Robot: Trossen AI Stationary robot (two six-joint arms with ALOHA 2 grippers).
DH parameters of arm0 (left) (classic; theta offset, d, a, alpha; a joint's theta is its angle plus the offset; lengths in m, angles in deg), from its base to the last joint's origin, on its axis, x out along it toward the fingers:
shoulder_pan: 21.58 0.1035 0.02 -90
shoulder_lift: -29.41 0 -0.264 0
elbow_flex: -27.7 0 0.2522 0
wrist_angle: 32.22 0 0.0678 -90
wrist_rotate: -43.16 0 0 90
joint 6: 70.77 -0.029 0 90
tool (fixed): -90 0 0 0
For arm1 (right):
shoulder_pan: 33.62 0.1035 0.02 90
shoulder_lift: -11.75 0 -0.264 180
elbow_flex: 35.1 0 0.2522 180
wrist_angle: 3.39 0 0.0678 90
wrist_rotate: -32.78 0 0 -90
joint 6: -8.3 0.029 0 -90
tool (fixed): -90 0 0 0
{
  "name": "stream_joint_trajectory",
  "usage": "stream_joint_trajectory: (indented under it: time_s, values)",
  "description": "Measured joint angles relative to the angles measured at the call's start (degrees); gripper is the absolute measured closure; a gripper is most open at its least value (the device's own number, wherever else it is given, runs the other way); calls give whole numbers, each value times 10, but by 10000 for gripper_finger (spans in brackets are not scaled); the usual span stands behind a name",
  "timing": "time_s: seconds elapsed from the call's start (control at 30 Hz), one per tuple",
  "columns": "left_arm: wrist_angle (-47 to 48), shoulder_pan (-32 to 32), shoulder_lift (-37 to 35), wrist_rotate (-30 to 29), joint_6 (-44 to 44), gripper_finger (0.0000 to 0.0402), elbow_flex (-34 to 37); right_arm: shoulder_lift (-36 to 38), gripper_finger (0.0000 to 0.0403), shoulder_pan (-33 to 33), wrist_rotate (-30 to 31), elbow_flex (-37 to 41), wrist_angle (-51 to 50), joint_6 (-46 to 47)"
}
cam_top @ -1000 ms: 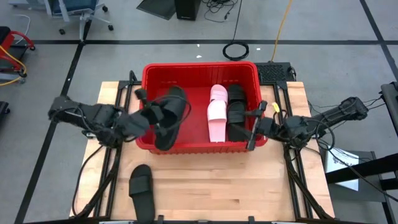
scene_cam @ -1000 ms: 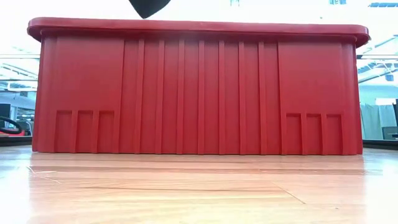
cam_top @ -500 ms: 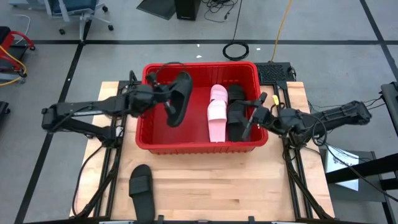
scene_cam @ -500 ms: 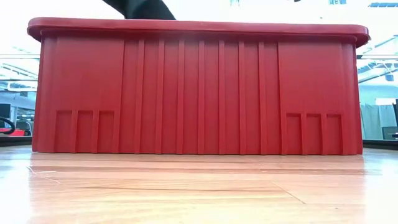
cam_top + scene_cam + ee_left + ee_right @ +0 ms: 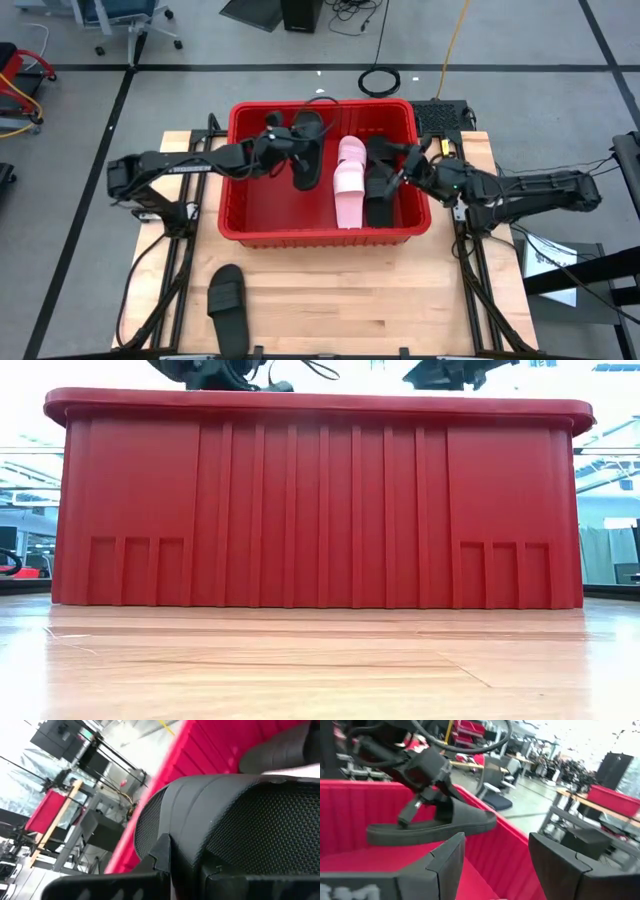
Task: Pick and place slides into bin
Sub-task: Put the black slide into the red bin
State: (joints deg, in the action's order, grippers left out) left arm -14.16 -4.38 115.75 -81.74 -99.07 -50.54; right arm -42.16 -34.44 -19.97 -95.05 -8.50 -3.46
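Observation:
The red bin (image 5: pixel 238 170) stands mid-table. My left gripper (image 5: pixel 283 150) is shut on a black slide (image 5: pixel 307 150) over the bin's far-left part; the slide also shows in the right wrist view (image 5: pixel 435 826). One pink slide (image 5: pixel 348 180) and one black slide (image 5: pixel 380 180) lie on the bin floor. My right gripper (image 5: pixel 400 172) hangs open and empty over the black slide at the bin's right wall; its open fingers show in the right wrist view (image 5: pixel 495 865). Another black slide (image 5: pixel 227 303) lies flat on the table near the front edge. My left gripper holds the black slide by its wide strap (image 5: pixel 225 820), coming from the table's left side. The fingers (image 5: pixel 417 805) meet the strap's side, and the slide is lifted clear of the bin floor. The gripper itself hides just how the fingers close on the strap.
The low view shows only the bin's near wall (image 5: pixel 320 510), with both arms just above its rim. Bare wooden table (image 5: pixel 350 300) lies between the bin and the front edge. Black frame rails run along both sides of the table.
My left gripper has carried the black slide from over the bin's near-left wall toward the far edge and the right, deeper over the bin, and the slide has turned about. My right gripper has moved a little toward the far edge, over the bin's right side.

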Motion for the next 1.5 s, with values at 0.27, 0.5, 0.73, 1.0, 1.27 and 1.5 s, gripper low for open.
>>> stream_joint_trajectory:
  time_s: [0.27,0.5,0.73,1.0,1.27,1.5]
  values:
    - [4,16,65,1,-1,378,0,0,193,-45,-6,0,-30,12]
    - [-13,23,118,28,19,378,1,0,193,-71,-111,0,-30,31]
    - [-34,35,153,46,14,378,1,0,193,-75,-140,0,-30,36]
    - [-44,60,158,76,23,378,1,0,193,-75,-151,0,-30,36]
    - [-56,73,172,99,20,378,1,0,193,-75,-151,0,-30,36]
    - [-64,62,180,93,34,378,1,-5,193,-75,-150,0,-30,36]
